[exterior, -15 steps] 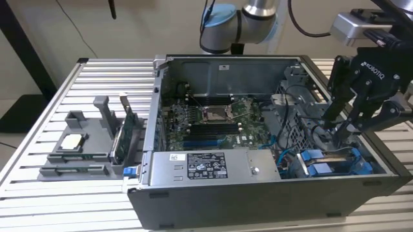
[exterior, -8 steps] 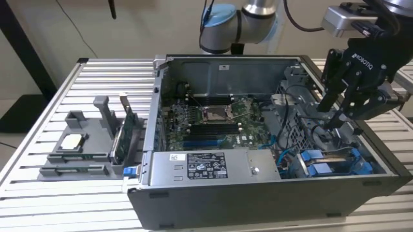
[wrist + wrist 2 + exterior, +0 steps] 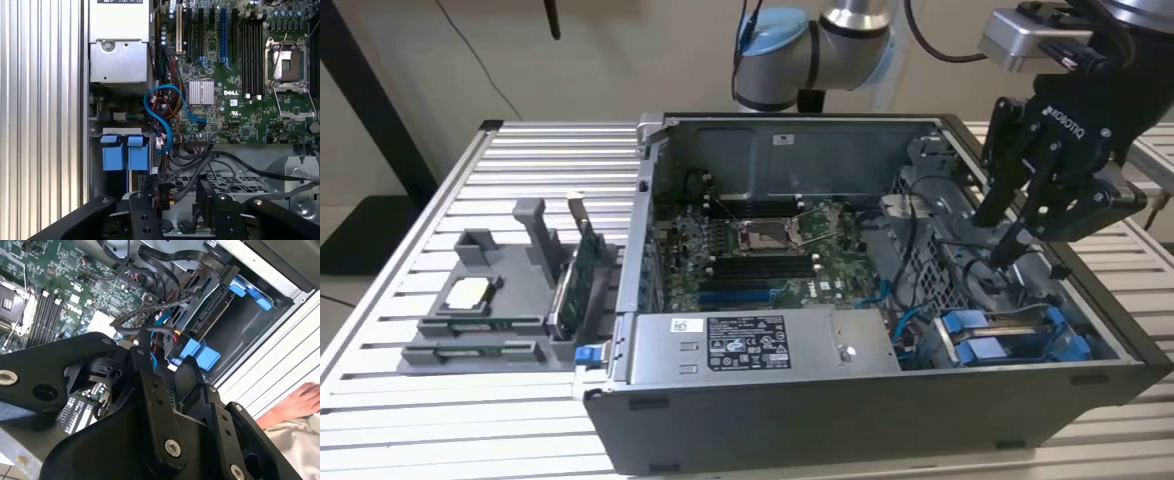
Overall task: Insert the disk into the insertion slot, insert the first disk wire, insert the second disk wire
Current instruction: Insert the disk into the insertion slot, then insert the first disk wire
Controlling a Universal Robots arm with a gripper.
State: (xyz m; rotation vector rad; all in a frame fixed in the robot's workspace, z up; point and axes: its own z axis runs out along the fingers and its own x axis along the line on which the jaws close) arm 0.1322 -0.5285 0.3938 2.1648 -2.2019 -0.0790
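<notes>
Cables at the drive bay: my gripper [image 3: 1011, 250] hangs low over the drive corner of the open computer case [image 3: 827, 420]. Its two fingers [image 3: 145, 220] are a little apart and, so far as shows, clamped on nothing. The disk [image 3: 974, 340], in its blue carrier, appears seated in the insertion slot [image 3: 240, 335]. It sits at the case's near corner on the exterior view's right, beside the grey power-supply box [image 3: 747, 342]. In the first wrist view a black connector [image 3: 164, 192] on red and yellow wires lies just beyond my fingertips. A blue cable [image 3: 165, 117] loops out from the motherboard [image 3: 240, 110], and its free end hangs near the carrier's blue tabs, apparently unplugged. The work in hand, I judge, is the wiring. To do it well I should take a connector by its body, not its wires, and hold it square to the disk's socket edge. The loose bundle must stay out from between plug and socket, and the press should be straight and gentle, since a tilted plug may jam or bend. A person's hand [image 3: 295, 401] rests on the table [image 3: 520, 150], apart from the case.
</notes>
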